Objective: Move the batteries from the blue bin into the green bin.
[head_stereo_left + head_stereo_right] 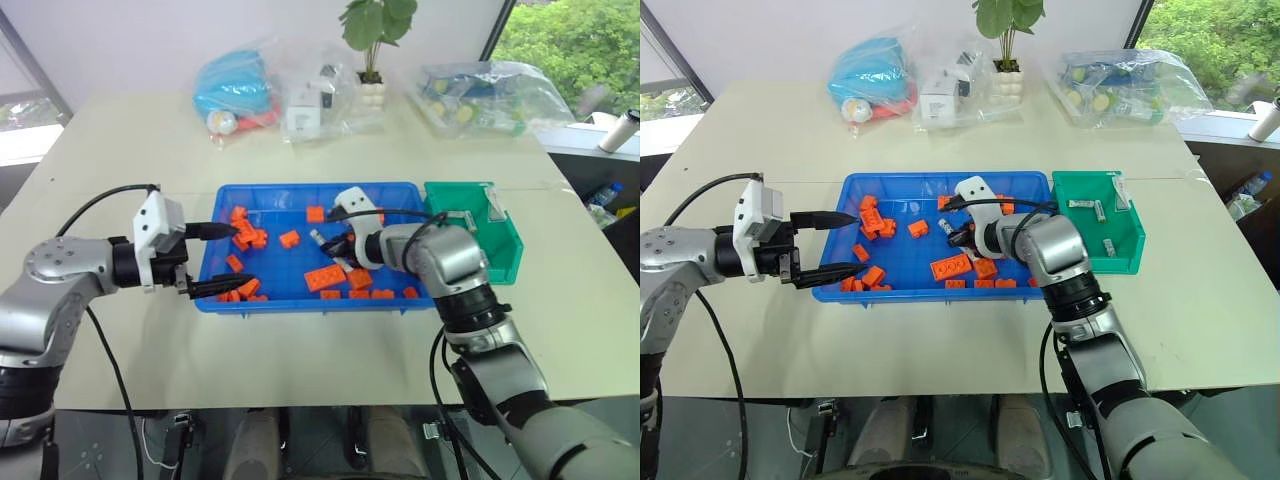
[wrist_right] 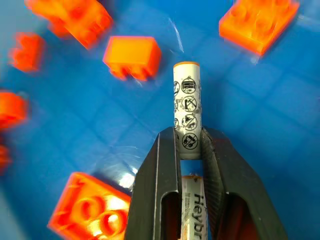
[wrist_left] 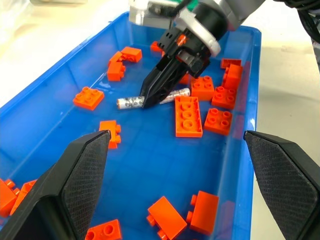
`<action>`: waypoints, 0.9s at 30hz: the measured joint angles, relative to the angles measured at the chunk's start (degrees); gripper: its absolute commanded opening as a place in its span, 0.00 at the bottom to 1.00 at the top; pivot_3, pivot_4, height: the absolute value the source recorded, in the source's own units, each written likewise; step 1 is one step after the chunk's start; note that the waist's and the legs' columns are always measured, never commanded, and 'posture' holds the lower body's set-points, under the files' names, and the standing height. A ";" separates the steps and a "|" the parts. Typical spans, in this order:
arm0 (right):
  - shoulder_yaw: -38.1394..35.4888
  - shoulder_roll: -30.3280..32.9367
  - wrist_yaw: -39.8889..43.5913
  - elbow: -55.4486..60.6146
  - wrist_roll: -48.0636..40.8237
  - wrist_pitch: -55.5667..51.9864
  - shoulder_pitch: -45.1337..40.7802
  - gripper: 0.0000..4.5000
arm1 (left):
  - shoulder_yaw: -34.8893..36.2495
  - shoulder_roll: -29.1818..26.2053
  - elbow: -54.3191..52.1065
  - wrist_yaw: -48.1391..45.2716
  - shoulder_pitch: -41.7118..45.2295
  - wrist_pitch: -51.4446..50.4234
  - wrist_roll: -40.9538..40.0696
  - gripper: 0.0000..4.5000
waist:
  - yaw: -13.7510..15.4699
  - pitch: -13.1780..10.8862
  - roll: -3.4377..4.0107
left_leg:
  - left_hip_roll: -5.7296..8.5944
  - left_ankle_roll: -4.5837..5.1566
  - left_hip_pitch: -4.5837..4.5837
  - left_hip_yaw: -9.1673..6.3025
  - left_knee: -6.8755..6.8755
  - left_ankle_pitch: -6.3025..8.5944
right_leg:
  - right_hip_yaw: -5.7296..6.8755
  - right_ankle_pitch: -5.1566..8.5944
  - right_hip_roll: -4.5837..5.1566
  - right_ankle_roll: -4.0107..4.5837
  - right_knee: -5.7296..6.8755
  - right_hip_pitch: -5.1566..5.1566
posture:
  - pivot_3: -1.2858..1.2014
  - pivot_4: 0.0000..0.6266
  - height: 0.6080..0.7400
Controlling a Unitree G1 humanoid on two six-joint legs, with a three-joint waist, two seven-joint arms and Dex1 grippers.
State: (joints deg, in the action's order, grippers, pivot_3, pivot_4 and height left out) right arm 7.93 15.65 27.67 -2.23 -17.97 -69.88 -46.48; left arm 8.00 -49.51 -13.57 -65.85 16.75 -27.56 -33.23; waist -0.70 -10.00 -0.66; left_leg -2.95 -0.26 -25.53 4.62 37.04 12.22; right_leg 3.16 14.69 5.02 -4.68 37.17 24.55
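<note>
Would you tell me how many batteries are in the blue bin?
2: one battery clamped in the right end effector, another battery beside it in the blue bin; blocks may hide more.

The blue bin (image 3: pixel 60 75) is shiny, smooth plastic, and the orange blocks (image 3: pixel 189 116) look like glossy plastic. The battery (image 2: pixel 186 107) has a smooth white wrapper. The tabletop (image 1: pixel 130 150) looks dull and flat.

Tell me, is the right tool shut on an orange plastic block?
No, the right tool is shut on a small silver-white cylindrical battery above the blue plastic bin's floor.
</note>
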 measured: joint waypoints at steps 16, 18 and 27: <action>-15.29 29.91 3.72 5.38 -1.90 -2.88 6.80 0.44 | -0.77 1.09 0.87 -0.59 0.04 -0.11 0.12 1.00 | -0.40 -0.02 0.02 | -0.03 0.01 0.10 0.09 -0.06 0.01 | -0.03 0.01 -0.02 0.02 -0.06 0.03 | 0.52 0.24 0.97; -15.12 29.92 3.40 5.40 -1.60 -1.84 7.32 0.67 | -0.78 1.08 1.56 -0.67 0.30 -0.10 0.18 1.00 | -0.19 -0.02 0.03 | -0.02 0.01 0.06 0.09 -0.04 0.01 | -0.03 0.01 -0.01 0.02 -0.07 0.03 | 0.52 0.24 0.97; -8.16 24.68 8.85 11.36 -5.15 2.35 0.17 0.77 | -1.07 1.01 1.84 -1.53 1.77 -0.10 0.24 1.00 | -0.53 -0.03 0.04 | -0.09 0.01 0.08 0.00 -0.07 0.01 | -0.03 0.01 -0.13 0.02 -0.03 0.04 | 0.52 0.24 0.97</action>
State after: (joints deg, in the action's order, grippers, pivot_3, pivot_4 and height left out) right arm -0.23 40.34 36.53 9.13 -23.12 -67.53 -46.31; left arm 6.94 -48.50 -11.73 -67.38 18.52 -27.66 -32.99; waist -1.22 -10.03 -0.62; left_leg -3.04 -0.24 -25.45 4.62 36.98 12.23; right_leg 3.13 14.71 4.90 -4.66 37.13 24.59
